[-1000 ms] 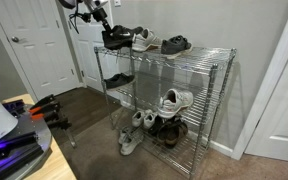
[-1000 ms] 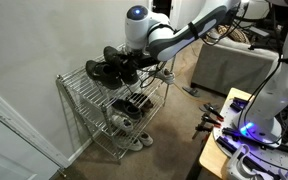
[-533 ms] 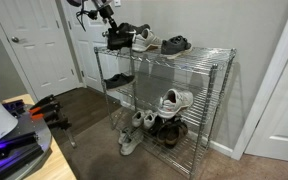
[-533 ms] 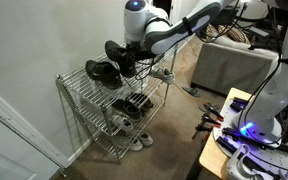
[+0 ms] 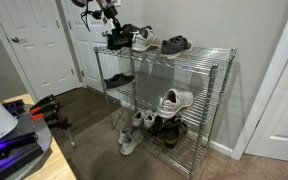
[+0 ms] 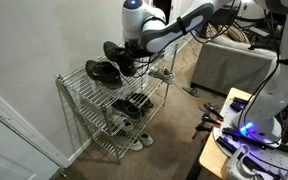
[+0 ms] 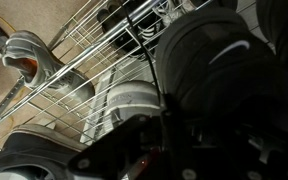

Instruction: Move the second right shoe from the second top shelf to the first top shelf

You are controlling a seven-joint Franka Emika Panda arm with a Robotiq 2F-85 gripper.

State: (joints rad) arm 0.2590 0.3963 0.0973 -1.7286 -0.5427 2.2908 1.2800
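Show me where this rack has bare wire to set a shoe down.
Roomiest: below the top shelf, the wire between the lone dark shoe and the white shoe looks bare, though I cannot tell if they share a shelf. Crowded: the top shelf, where the gripper holds a black sneaker by a row of shoes, and the bottom pile.

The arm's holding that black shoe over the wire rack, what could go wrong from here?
The black shoe hangs from the gripper near the end of the top shelf; if it slips, it might fall past the edge. A grey sneaker sits right beside it, so lowering the shoe could knock it. How far the jaws grip the shoe isn't visible, so the hold may be shallow.
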